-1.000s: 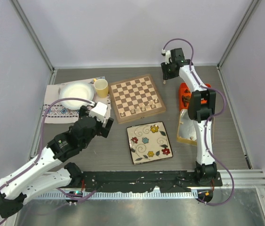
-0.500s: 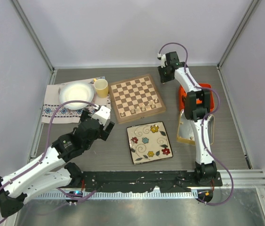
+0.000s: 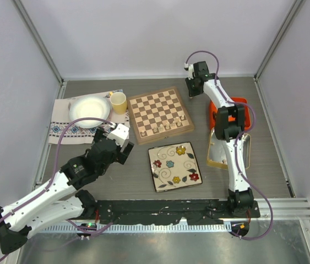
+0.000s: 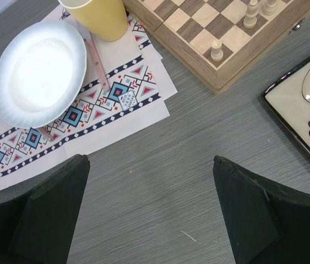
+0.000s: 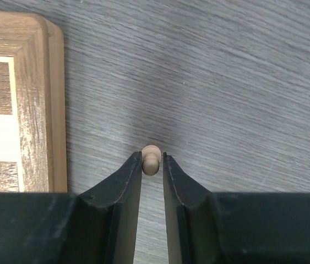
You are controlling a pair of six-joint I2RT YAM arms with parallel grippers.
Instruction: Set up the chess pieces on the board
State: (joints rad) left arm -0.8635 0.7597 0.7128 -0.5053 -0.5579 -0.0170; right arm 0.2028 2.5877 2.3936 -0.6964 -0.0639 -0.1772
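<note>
The chessboard lies at mid table. Several pale chess pieces stand in a row near its front edge; the left wrist view shows some, such as a pawn. My right gripper hangs just off the board's back right corner. It is closing on a pale pawn, standing between the fingertips on the bare table. My left gripper is open and empty, well above the table left of the board's front corner. No dark pieces are visible.
A white plate and a yellow cup sit on a patterned mat at back left. A floral square plate lies in front of the board. An orange object and a tan-rimmed tray lie at the right.
My right gripper has come down a little and is closing on the pawn. My left arm has barely moved, still open.
</note>
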